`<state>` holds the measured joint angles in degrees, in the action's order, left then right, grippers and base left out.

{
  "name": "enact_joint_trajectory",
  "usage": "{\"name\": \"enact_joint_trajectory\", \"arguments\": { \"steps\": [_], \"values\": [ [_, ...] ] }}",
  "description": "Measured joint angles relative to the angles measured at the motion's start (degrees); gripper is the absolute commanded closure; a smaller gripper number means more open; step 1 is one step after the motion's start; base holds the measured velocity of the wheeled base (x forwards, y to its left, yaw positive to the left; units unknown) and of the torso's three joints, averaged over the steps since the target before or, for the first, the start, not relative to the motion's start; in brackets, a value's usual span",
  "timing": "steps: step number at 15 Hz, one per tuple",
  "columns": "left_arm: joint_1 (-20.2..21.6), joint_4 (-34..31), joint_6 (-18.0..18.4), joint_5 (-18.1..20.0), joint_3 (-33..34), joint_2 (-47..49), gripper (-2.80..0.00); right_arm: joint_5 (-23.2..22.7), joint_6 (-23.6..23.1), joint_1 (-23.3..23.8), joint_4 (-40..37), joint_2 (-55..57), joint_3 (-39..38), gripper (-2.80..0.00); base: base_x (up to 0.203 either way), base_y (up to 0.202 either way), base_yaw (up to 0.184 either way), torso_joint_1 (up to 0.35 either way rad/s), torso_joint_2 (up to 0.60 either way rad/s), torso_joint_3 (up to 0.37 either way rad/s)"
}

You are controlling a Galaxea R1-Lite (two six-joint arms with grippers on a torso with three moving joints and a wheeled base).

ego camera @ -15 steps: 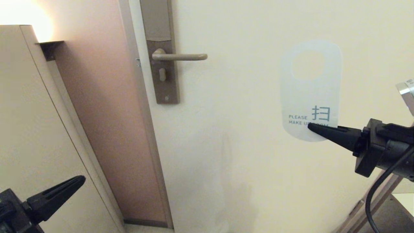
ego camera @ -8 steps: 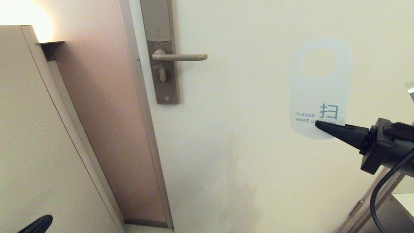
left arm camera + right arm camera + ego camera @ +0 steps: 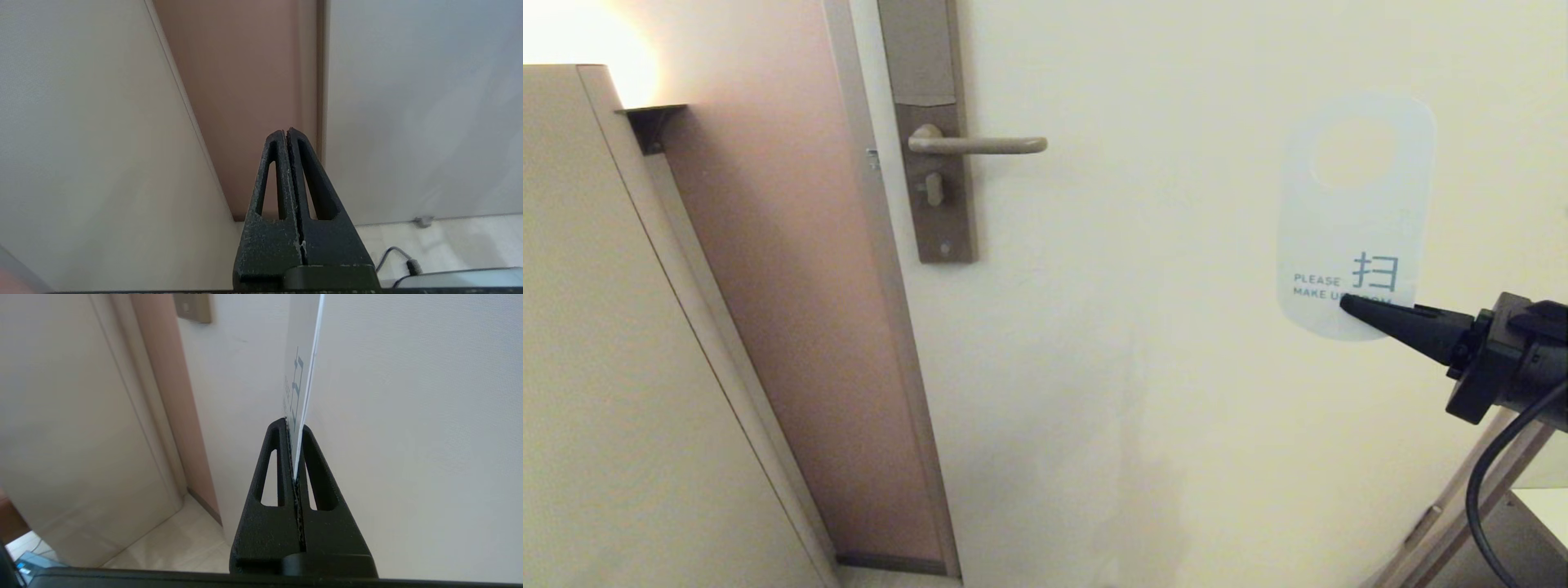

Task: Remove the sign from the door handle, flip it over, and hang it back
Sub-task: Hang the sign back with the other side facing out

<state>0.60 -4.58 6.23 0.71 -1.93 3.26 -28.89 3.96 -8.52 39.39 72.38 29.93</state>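
Since a moment ago, the left gripper [image 3: 287,132] has dropped out of the head view, and the right gripper [image 3: 1343,302] has carried the sign [image 3: 1356,216] a little more to the right and a bit higher, away from the door handle [image 3: 977,145].

All around is a big, smooth, cream door [image 3: 1176,367]. A tan door frame [image 3: 882,286] runs down its left edge, then a pinkish-brown wall [image 3: 784,286], then a pale cabinet [image 3: 605,367]. A lamp glow [image 3: 572,41] shines in the top corner. Pale floor [image 3: 163,547] shows low down in the right wrist view.

The right gripper is pinched tight on the bottom edge of the sign. Its two black fingers [image 3: 318,473] squeeze the thin card between them. The sign stands straight up from the tips, in front of the door. The handle is far off to the left of this gripper and a little higher. Nothing hangs on it.

The left gripper is squeezed shut with nothing in it. It points at the spot where the cabinet, wall and door frame meet.

The sign is flat, thin and white, with round ends and a big hole near the top. It has teal letters, "PLEASE MAKE UP", and one large character. The handle is a slim, smooth bar on a tall brown metal plate [image 3: 927,131], with a small knob [image 3: 933,188] under it. The gripper fingers are rough black plastic, pointed, with long slots.
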Motion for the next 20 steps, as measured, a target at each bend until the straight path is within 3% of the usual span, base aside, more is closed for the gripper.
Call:
{"name": "enact_joint_trajectory", "arguments": {
  "steps": [14, 20],
  "values": [
    [-0.2, -0.3, -0.6, -0.2, -0.1, -3.3, 0.00, 1.5, 0.2, 1.6, 5.4, 4.2, 0.9, 0.00, 0.000, 0.000, 0.000, 0.000, 0.00, 0.000],
    [-0.2, -0.3, -0.6, -0.2, -0.1, -3.3, 0.00, 1.5, 0.1, -3.0, 8.4, 6.0, 3.1, 0.00, 0.000, 0.000, 0.000, 0.000, 0.00, 0.000]
  ]
}}
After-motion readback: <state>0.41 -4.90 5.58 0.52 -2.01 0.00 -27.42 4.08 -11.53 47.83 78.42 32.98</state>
